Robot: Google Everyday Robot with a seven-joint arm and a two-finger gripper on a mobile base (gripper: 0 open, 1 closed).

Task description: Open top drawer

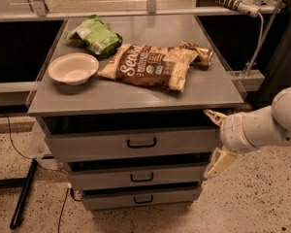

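The claw (216, 140) hangs wide open and empty just off the right end of the top drawer (102, 145). Its black handle (141, 142) lies at the claw's 9 o'clock, long axis running 9 to 3. Nothing stands between; the bowl (73, 68) and chip bag (148, 65) sit above on the counter (136, 98)
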